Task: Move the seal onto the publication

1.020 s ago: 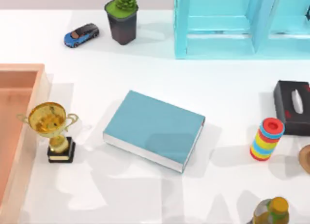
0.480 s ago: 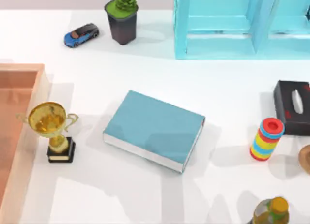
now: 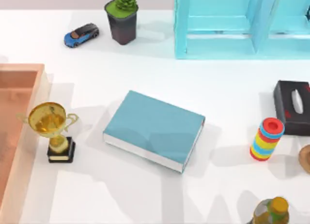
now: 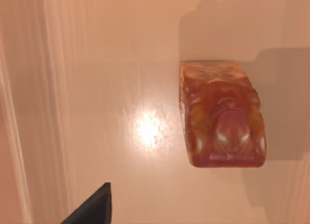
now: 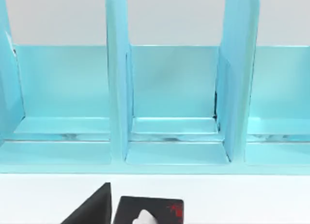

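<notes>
Now my left gripper [image 4: 92, 209] hangs over the seal [image 4: 222, 115] in the tray [image 3: 19, 83]; grip unreadable; publication [image 3: 154, 129] bare, shadows shifted.

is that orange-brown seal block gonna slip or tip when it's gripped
The mottled orange-brown seal block looks glossy, with bright highlights, so it may be slippery. Its flat sides suggest a stiff, hard block that won't roll. It stands on the smooth peach tray floor, so a sideways nudge might slide it.

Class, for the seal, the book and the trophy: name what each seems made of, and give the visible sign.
Seal: probably polished stone or resin; mottled, translucent-looking orange-brown with glossy highlights, lying on a shiny surface.
Book: seemingly a matte teal hardcover over paper; plain cover, white page edges.
Trophy: looks like shiny gold metal or plating with bright reflections, on a black base.
</notes>
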Robot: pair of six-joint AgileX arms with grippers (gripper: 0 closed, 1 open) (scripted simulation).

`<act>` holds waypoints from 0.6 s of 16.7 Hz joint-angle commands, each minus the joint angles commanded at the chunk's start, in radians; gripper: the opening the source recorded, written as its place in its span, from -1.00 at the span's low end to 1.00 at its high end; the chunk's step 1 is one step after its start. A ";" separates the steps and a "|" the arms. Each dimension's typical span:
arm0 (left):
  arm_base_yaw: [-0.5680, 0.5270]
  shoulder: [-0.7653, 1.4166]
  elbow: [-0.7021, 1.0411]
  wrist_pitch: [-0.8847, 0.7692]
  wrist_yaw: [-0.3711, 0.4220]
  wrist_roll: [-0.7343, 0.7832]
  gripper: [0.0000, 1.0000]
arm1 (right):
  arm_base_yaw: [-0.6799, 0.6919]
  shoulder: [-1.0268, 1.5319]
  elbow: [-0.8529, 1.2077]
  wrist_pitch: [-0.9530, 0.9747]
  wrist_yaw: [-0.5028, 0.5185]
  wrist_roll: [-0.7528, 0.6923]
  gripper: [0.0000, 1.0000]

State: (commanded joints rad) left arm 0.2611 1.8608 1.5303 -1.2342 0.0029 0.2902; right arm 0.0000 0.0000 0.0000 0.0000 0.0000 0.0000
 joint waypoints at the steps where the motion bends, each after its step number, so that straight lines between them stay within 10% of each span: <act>1: 0.000 0.001 -0.002 0.003 0.000 0.000 1.00 | 0.000 0.000 0.000 0.000 0.000 0.000 1.00; 10: 0.007 0.082 -0.225 0.306 0.001 0.004 1.00 | 0.000 0.000 0.000 0.000 0.000 0.000 1.00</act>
State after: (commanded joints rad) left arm 0.2685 1.9431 1.3048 -0.9287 0.0037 0.2943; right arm 0.0000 0.0000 0.0000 0.0000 0.0000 0.0000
